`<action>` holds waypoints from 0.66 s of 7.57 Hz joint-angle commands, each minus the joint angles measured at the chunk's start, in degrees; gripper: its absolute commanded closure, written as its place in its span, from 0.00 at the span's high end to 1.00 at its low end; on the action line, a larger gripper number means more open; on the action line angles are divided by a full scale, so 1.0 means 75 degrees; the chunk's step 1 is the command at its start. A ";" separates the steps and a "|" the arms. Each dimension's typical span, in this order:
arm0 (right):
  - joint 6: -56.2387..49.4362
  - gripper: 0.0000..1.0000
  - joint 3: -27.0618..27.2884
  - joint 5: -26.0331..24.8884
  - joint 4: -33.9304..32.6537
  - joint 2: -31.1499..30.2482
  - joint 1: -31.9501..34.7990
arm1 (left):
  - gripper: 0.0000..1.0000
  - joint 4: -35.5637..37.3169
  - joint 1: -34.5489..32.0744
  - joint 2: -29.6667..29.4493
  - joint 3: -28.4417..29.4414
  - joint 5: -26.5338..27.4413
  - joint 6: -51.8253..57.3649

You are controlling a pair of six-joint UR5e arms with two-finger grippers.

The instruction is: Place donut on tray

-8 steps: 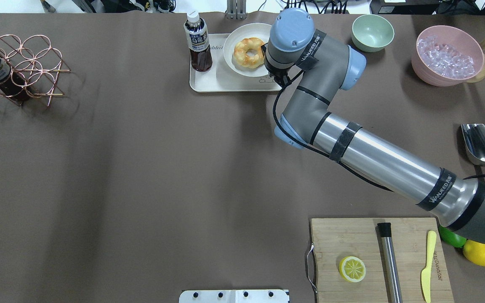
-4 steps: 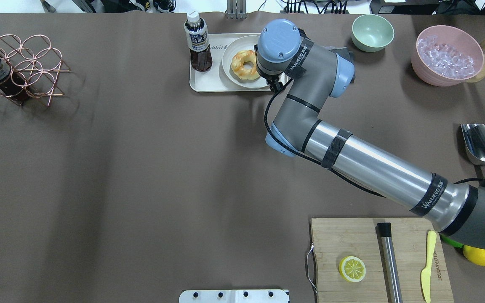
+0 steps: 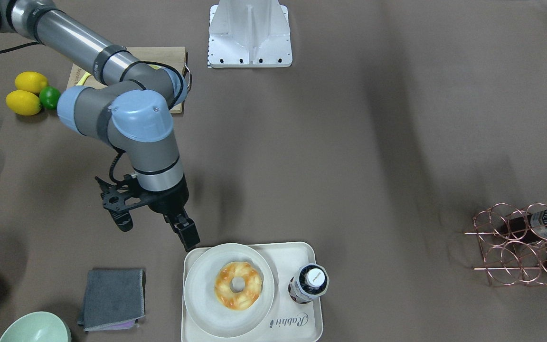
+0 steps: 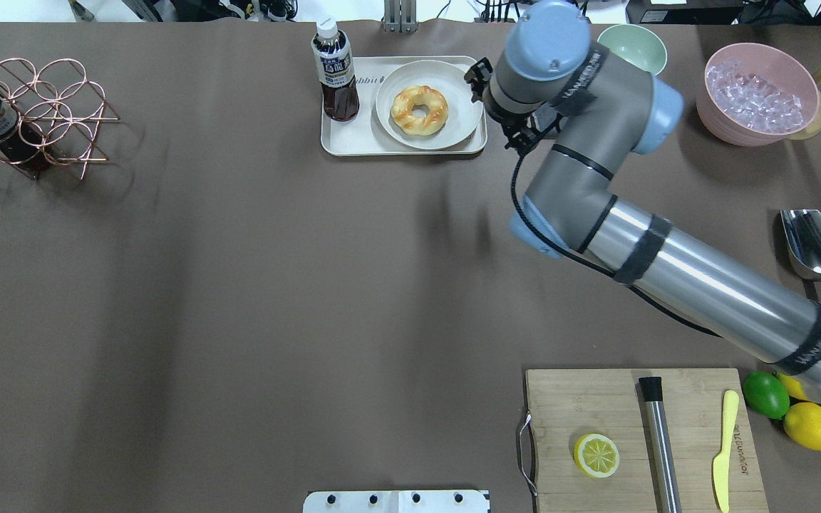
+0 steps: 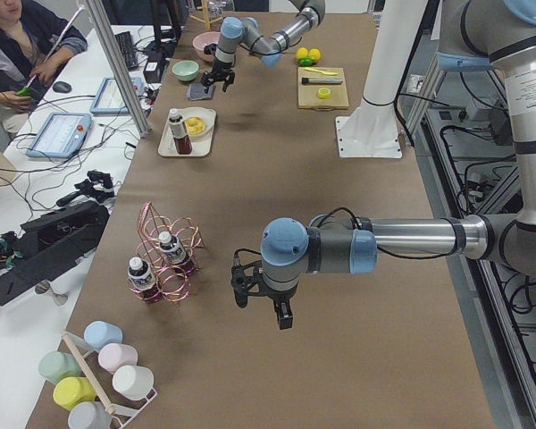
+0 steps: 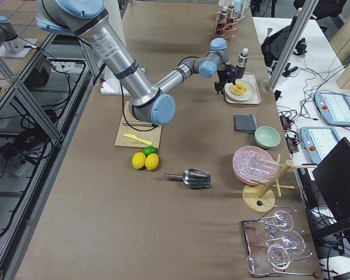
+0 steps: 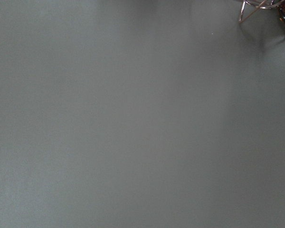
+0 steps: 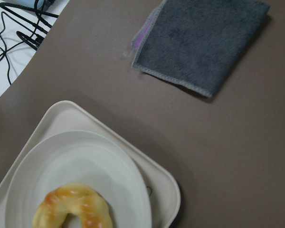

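Observation:
The donut [image 4: 419, 109] is a golden twisted ring that lies on a round off-white plate [image 4: 460, 107]. The plate stands on the cream tray [image 4: 353, 142] at the table's far side. The donut also shows in the front view [image 3: 238, 285] and in the right wrist view [image 8: 73, 209]. My right gripper [image 3: 189, 240] hangs just outside the tray's corner, clear of the plate, open and empty. My left gripper [image 5: 268, 308] shows only in the exterior left view, over bare table; I cannot tell its state.
A tea bottle [image 4: 334, 71] stands on the tray's left end. A grey cloth [image 3: 112, 299] and a green bowl [image 4: 631, 53] lie beyond the right gripper. A pink bowl of ice [image 4: 760, 92], a metal scoop [image 4: 813, 242], a cutting board [image 4: 646, 434] and a wire rack [image 4: 33, 114] are farther off.
The plate with the donut has come down onto the tray. My right gripper has let go and drawn back to the right, off the plate.

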 commanded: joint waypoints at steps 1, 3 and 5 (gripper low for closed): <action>-0.2047 1.00 0.2053 0.1424 -0.0096 -0.2149 0.0941 | 0.99 -0.0011 0.0000 0.0072 0.0003 -0.0007 0.0000; -0.4225 1.00 0.3380 0.2212 -0.0072 -0.4281 0.1936 | 0.99 -0.0012 0.0000 0.0096 0.0003 -0.0007 0.0000; -0.6811 1.00 0.3795 0.2470 -0.0061 -0.5878 0.2897 | 0.99 -0.0012 0.0012 0.0132 -0.0009 -0.0019 0.0000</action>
